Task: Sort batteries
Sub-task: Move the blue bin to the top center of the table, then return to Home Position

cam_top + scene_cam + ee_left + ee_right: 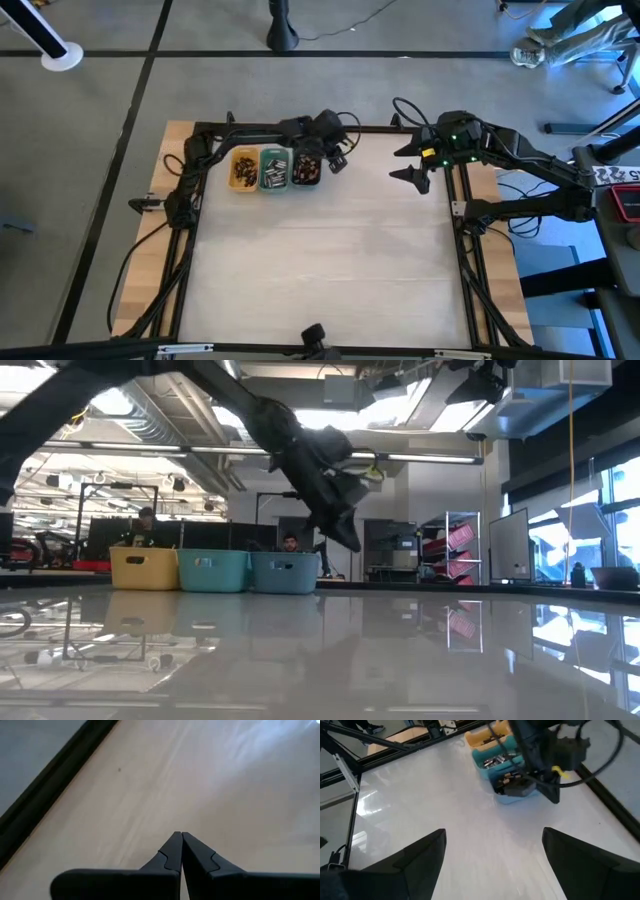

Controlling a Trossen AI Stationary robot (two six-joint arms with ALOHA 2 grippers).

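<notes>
So the batteries [273,168] are all sitting in three little trays lined up at the far edge of the tabletop [320,270]: yellow tray [243,168], green tray [274,169], then a grey-blue tray [305,168]. The left gripper [338,163] hangs just beside the grey-blue one, its jaws clenched tight with nothing between them. The right gripper [410,160] sits well apart near the right rail, jaws spread wide and released, pointing toward the trays. People sit at desks in the room behind.
</notes>
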